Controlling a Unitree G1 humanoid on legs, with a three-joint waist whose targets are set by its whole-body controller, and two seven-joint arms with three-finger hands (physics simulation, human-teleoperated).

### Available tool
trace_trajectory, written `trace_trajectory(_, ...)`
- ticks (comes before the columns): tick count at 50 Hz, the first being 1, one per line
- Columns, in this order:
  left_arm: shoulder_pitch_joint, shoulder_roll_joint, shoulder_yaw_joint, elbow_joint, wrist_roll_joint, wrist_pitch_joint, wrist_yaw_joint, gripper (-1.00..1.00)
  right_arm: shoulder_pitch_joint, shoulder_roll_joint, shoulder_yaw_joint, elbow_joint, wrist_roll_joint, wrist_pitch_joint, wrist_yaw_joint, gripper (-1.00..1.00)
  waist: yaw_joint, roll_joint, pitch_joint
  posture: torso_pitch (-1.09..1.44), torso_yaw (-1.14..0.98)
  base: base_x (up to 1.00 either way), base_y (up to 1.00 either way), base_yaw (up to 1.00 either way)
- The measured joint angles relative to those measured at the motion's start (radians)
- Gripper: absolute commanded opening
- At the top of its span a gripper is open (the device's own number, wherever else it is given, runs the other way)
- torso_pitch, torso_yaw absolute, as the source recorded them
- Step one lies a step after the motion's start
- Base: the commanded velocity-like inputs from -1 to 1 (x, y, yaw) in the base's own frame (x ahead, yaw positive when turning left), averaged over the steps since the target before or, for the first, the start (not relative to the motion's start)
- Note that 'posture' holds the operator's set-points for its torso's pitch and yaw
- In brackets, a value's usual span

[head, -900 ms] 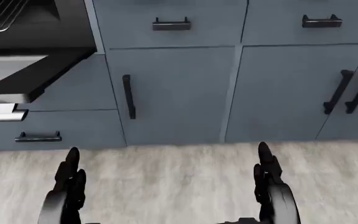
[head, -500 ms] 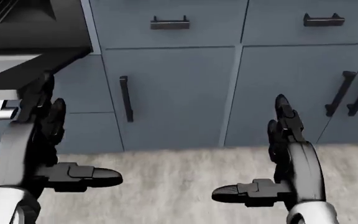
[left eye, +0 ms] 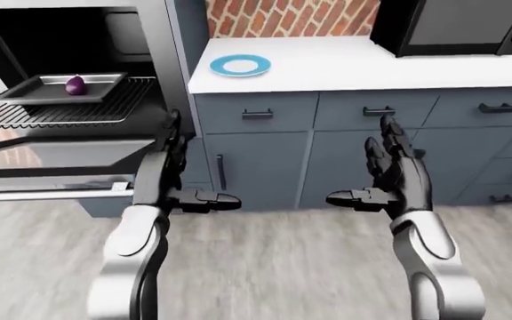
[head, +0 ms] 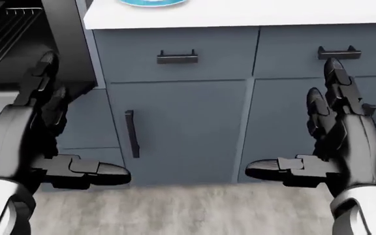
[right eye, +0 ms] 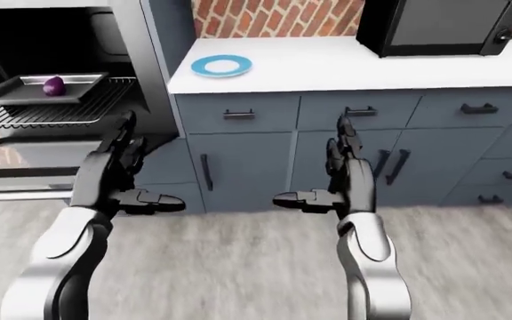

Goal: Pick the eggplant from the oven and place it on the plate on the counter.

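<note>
Both hands are spread and hold nothing: the left hand (left eye: pixel 163 177) has its fingers (left eye: pixel 172 137) pointing up and thumb turned inward, and the right hand (left eye: pixel 396 175) mirrors it, both raised before the blue cabinets (left eye: pixel 260 167). Up left, the eggplant (left eye: pixel 76 85) lies in a gray tray (left eye: pixel 25 94) on the pulled-out rack (left eye: pixel 69 115) of the open oven (left eye: pixel 145 33), seemingly near the tray's middle. The blue plate (left eye: pixel 240 65) sits on the white counter (left eye: pixel 345 61), right of the oven.

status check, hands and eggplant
Left robot hand and right robot hand open, empty. Eggplant on tray in oven. Plate bare. Path clear.
</note>
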Motion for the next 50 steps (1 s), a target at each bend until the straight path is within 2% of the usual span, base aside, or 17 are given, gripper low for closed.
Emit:
trace_trajectory(5, -0.002, -0.002, -0.005, -0.015, 0.004, -0.014, -0.001, 1.00, 0.012, 0.007, 0.014, 0.024, -0.012, -0.029, 0.003, 1.00, -0.017, 0.073, -0.018, 0.00, 0.00, 0.77, 0.00, 0.00)
trace_trajectory(8, 0.014, 0.006, 0.010, 0.004, 0.012, 0.014, 0.000, 1.00, 0.026, 0.022, 0.043, 0.032, -0.014, -0.003, 0.005, 1.00, 0.010, 0.080, 0.033, 0.00, 0.00, 0.77, 0.00, 0.00)
trace_trajectory(10, 0.007, 0.006, 0.017, 0.008, 0.018, 0.039, 0.003, 1.00, 0.028, 0.019, 0.046, 0.027, -0.016, 0.019, 0.008, 1.00, 0.021, 0.090, 0.019, 0.00, 0.00, 0.76, 0.00, 0.00)
trace_trajectory(18, -0.046, 0.013, 0.023, -0.071, 0.009, 0.059, 0.008, 1.00, -0.004, 0.015, 0.027, -0.091, -0.026, 0.033, -0.006, 1.00, 0.053, 0.035, -0.025, 0.00, 0.00, 0.76, 0.00, 0.00)
trace_trajectory(20, -0.057, 0.017, 0.025, -0.077, 0.006, 0.061, 0.011, 1.00, -0.007, 0.017, 0.032, -0.095, -0.025, 0.037, -0.008, 1.00, 0.042, -0.005, -0.034, 0.00, 0.00, 0.32, 0.00, 0.00)
trace_trajectory(23, -0.050, 0.005, 0.003, -0.054, -0.005, 0.073, 0.011, 1.00, 0.015, 0.014, 0.014, -0.071, -0.025, 0.052, -0.011, 1.00, 0.014, -0.035, 0.020, 0.00, 0.00, 0.03, 0.00, 0.00)
trace_trajectory(25, -0.046, 0.007, 0.003, -0.046, -0.013, 0.085, 0.010, 1.00, 0.009, 0.012, 0.003, -0.067, -0.022, 0.072, -0.016, 1.00, 0.009, -0.044, 0.029, 0.00, 0.00, 0.00, 0.00, 0.00)
trace_trajectory(27, -0.041, 0.008, 0.008, -0.039, -0.015, 0.084, 0.010, 1.00, 0.001, 0.009, -0.006, -0.080, -0.011, 0.077, -0.019, 1.00, 0.009, -0.020, 0.024, 0.00, 0.00, 0.00, -0.20, 0.00)
trace_trajectory(29, -0.046, 0.011, 0.012, -0.050, -0.017, 0.092, 0.013, 1.00, 0.000, 0.006, -0.004, -0.089, -0.006, 0.069, -0.021, 1.00, 0.000, 0.025, 0.023, 0.00, 0.00, 0.00, -0.51, 0.00)
trace_trajectory(31, -0.055, 0.015, 0.023, -0.075, -0.016, 0.093, 0.019, 1.00, -0.012, 0.004, 0.008, -0.097, -0.001, 0.064, -0.018, 1.00, 0.017, 0.093, 0.037, 0.00, 0.00, 0.00, -0.62, 0.00)
trace_trajectory(32, -0.058, 0.021, 0.026, -0.076, -0.016, 0.087, 0.021, 1.00, -0.009, 0.015, 0.016, -0.101, 0.001, 0.059, -0.016, 1.00, 0.025, 0.101, 0.051, 0.00, 0.00, 0.00, -0.65, 0.00)
trace_trajectory(36, -0.046, 0.019, 0.030, -0.046, -0.011, 0.083, 0.027, 1.00, 0.011, 0.017, 0.038, -0.062, 0.011, 0.071, -0.001, 1.00, 0.040, 0.094, -0.008, 0.00, 0.00, 0.00, -0.64, 0.00)
trace_trajectory(38, -0.055, 0.021, 0.026, -0.059, -0.014, 0.082, 0.026, 1.00, 0.006, 0.014, 0.028, -0.079, 0.007, 0.063, 0.000, 1.00, 0.035, 0.084, -0.021, 0.00, 0.00, 0.00, -0.64, 0.00)
trace_trajectory(41, -0.053, 0.025, 0.031, -0.081, -0.021, 0.077, 0.023, 1.00, -0.007, 0.011, 0.021, -0.116, 0.007, 0.047, 0.001, 1.00, 0.036, 0.041, -0.028, 0.00, 0.00, 0.00, -0.22, 0.00)
trace_trajectory(44, -0.065, 0.029, 0.038, -0.093, -0.022, 0.078, 0.026, 1.00, -0.012, 0.008, 0.029, -0.164, 0.008, 0.032, 0.005, 1.00, 0.044, -0.032, 0.005, 0.00, 0.00, 0.00, 0.00, 0.12)
trace_trajectory(45, -0.062, 0.017, 0.032, -0.093, -0.024, 0.077, 0.026, 1.00, -0.003, 0.003, 0.029, -0.159, 0.007, 0.025, 0.012, 1.00, 0.033, -0.040, 0.005, 0.00, 0.00, 0.00, 0.00, 1.00)
trace_trajectory(50, -0.045, 0.020, 0.009, -0.074, -0.052, 0.119, 0.006, 1.00, 0.021, 0.011, 0.026, -0.110, -0.005, 0.077, 0.025, 1.00, 0.014, -0.008, -0.013, 0.00, 0.00, 0.00, 0.00, 1.00)
